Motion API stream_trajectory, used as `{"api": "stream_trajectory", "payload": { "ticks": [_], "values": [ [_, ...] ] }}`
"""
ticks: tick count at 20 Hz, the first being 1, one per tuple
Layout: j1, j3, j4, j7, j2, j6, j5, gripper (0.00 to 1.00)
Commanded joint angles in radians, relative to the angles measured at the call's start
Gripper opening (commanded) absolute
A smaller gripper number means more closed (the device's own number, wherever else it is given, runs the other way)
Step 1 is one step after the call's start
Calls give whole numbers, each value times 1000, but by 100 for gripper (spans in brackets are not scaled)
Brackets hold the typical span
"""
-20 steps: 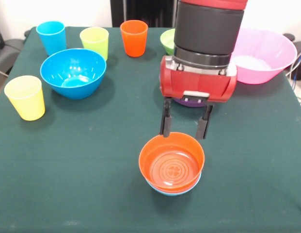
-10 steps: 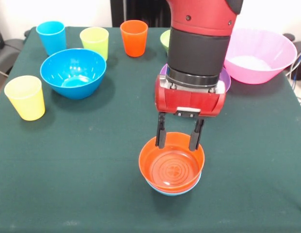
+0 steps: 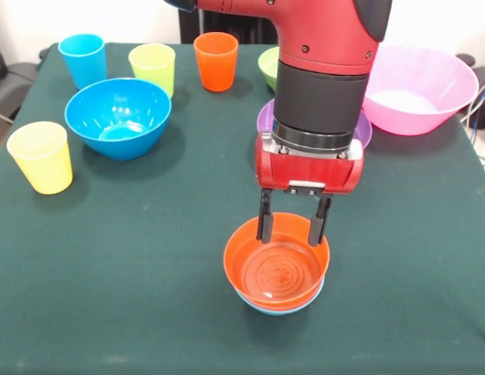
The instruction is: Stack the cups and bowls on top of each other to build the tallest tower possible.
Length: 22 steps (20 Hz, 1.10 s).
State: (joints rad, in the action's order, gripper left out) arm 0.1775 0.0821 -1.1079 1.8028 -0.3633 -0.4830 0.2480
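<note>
Front view only. Tool (image 3: 291, 236) at centre, hanging from red-black arm (image 3: 320, 70), two dark fingers (image 3: 265, 219) parted, tips dipping just inside the far rim of the orange bowl (image 3: 276, 263); gripping nothing, gap between the fingers empty. Orange bowl nested in light-blue bowl (image 3: 279, 306), only a thin blue sliver showing beneath at 6 o'clock; this two-bowl tower low-centre on the green tabletop (image 3: 133, 281). Purple bowl (image 3: 265, 119) directly behind the arm, mostly hidden, edges peeking out both sides. Pink bowl (image 3: 429, 90) large, at 2 o'clock from the tower, near the tabletop's right edge. Green bowl (image 3: 269, 66) at 12 o'clock, partly hidden by the arm. Deep blue bowl (image 3: 117, 117) at 10 o'clock, upright, empty. Yellow cup (image 3: 41, 156) at 9 o'clock near the left edge, just beside the blue bowl. Blue cup (image 3: 82, 60), lime green cup (image 3: 152, 69), orange cup (image 3: 215, 61) in a row along the far edge, 10 to 11 o'clock, all upright, apart from each other.
</note>
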Motion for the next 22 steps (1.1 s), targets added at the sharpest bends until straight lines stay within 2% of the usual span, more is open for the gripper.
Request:
{"api": "stream_trajectory", "payload": {
  "ticks": [1, 22],
  "values": [
    [-1, 84, -91, -37, 38, 28, 58, 100],
    [-8, 61, -138, 29, 57, 90, 50, 100]
  ]
}}
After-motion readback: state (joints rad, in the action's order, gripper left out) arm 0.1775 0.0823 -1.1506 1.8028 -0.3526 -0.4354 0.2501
